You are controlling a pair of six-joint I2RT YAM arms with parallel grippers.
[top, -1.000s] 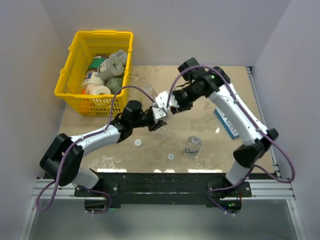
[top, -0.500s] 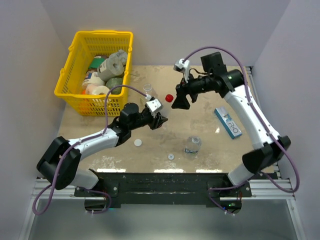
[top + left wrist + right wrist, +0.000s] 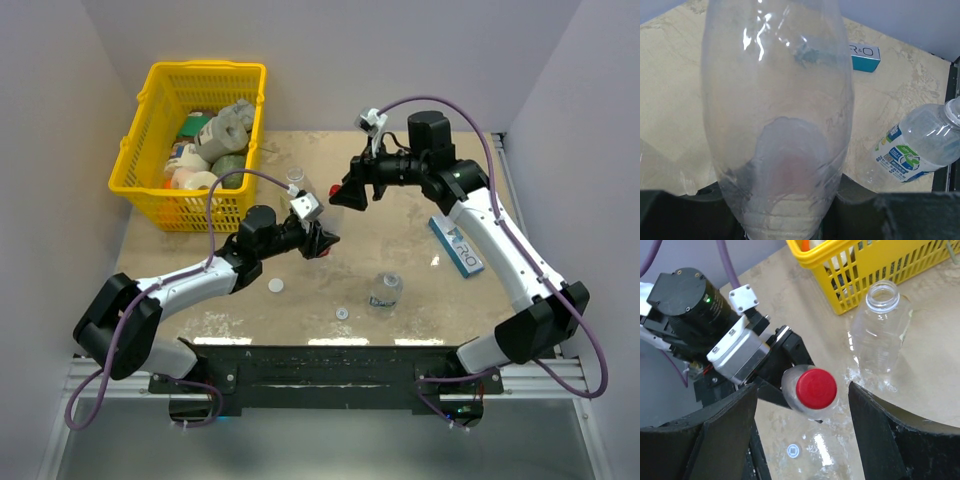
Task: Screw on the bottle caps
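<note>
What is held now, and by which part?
The left end effector grips the red-capped bottle around its body; the right end effector holds nothing.

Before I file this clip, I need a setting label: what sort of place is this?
Probably a robot test cell: bare white walls around a beige tabletop, left arm and right arm bolted at its near edge, a yellow basket of assorted items.
</note>
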